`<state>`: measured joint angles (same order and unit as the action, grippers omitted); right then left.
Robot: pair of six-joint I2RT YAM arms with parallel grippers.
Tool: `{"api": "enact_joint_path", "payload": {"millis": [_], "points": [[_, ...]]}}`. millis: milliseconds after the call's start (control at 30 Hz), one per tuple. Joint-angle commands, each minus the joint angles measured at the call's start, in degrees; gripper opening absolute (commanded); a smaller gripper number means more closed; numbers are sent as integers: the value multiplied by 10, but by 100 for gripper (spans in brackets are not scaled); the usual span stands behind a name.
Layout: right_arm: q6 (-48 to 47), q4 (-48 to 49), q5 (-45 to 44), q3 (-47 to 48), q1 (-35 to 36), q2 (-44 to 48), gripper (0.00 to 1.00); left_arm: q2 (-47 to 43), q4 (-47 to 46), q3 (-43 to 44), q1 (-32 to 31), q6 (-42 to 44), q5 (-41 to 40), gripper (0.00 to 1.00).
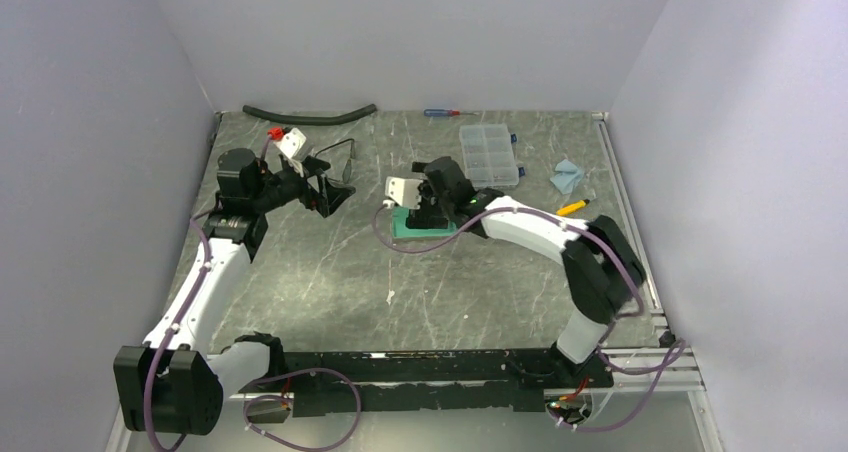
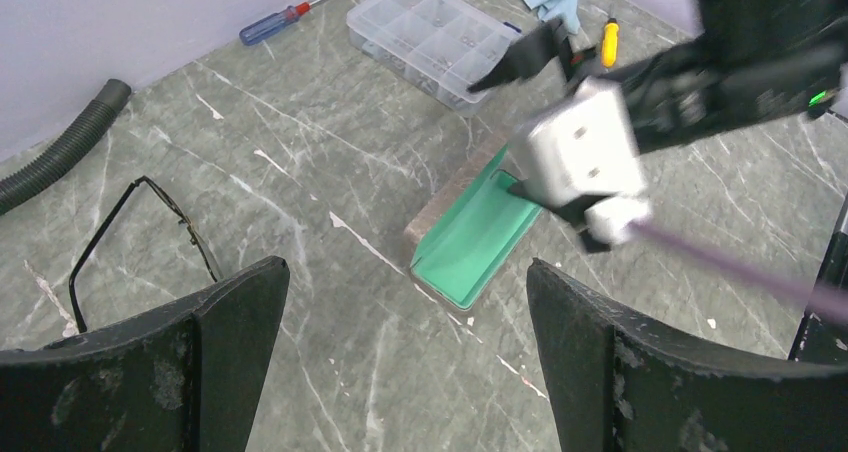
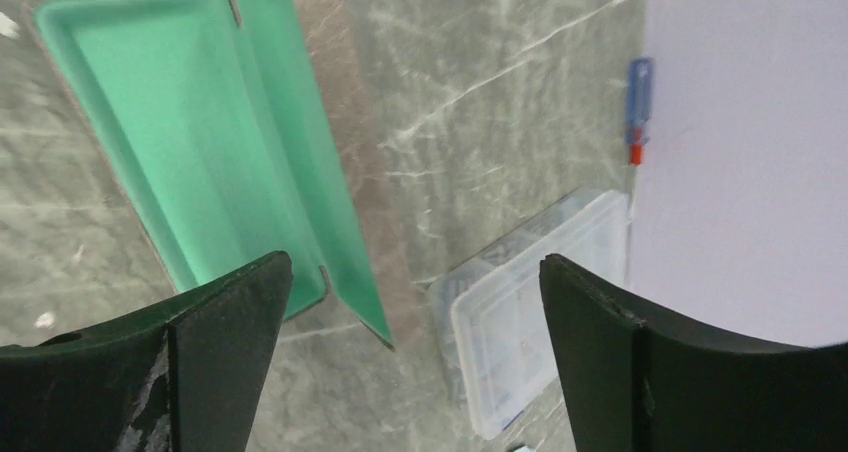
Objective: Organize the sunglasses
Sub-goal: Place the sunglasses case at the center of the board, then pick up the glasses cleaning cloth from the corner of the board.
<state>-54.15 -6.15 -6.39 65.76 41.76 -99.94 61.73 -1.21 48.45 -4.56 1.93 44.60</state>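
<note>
The left hand [image 2: 405, 272], spread wide, is nearer: the sunglasses [image 2: 130, 234] lie just off its left side, toward the bench's [image 1: 330, 272] far edge.

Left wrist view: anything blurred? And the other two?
Left wrist: the right arm's white camera block and purple cable are smeared, the sunglasses crisp. Right wrist: the open case looks slightly soft. Top external: evenly lit, no glare.

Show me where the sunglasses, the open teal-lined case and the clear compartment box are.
sunglasses [image 2: 140, 180]: left wrist view, upper bend of the wire frame.
teal-lined case [image 2: 480, 234]: left wrist view, on the teal lining inside.
clear compartment box [image 2: 430, 34]: left wrist view, middle of the lid.
</note>
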Motion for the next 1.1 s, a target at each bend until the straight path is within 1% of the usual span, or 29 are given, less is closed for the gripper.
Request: {"api": "enact_joint_path", "payload": {"millis": [0,67,133,200,233,267,367,400,467,533,600,700,767,833,900,967,1067], "points": [[114,-13,101,40,-20,131,100,-1,-24,0,2,9,0,94],[173,-17,137,43,-42,173,100,-1,-27,-2,2,7,-1,94],[245,-25,176,48,-83,209,100,0,-36,-6,2,4,-1,94],[340,-36,211,50,-151,229,99,2,-43,-9,2,2,-1,94],[388,-37,202,47,-190,232,96,2,-46,-11,2,1,-2,94],[450,-53,168,45,-223,228,88,2,-50,-13,2,-1,-3,94],[566,-152,51,74,-324,176,56,4,-51,-17,2,-3,-5,94],[590,-180,37,81,-350,159,50,5,-48,-18,2,-4,-6,94],[623,-209,29,83,-396,127,41,8,-40,-18,2,-5,-9,94],[639,-211,23,80,-439,97,34,13,-35,-19,3,-6,-9,94],[657,-202,35,85,-484,60,33,20,-31,-18,2,-8,-10,94],[679,-213,38,128,-529,-15,33,33,-25,-14,3,-14,-9,94],[679,-222,39,165,-538,-63,37,45,-19,-7,2,-16,-8,94],[680,-215,55,190,-540,-97,47,57,-7,3,2,-11,-8,94],[690,-197,61,197,-540,-115,53,69,5,16,2,0,-9,94],[697,-173,56,196,-541,-128,56,80,11,27,2,8,-12,94],[701,-145,59,202,-543,-156,57,93,11,41,3,13,-16,94]]}}
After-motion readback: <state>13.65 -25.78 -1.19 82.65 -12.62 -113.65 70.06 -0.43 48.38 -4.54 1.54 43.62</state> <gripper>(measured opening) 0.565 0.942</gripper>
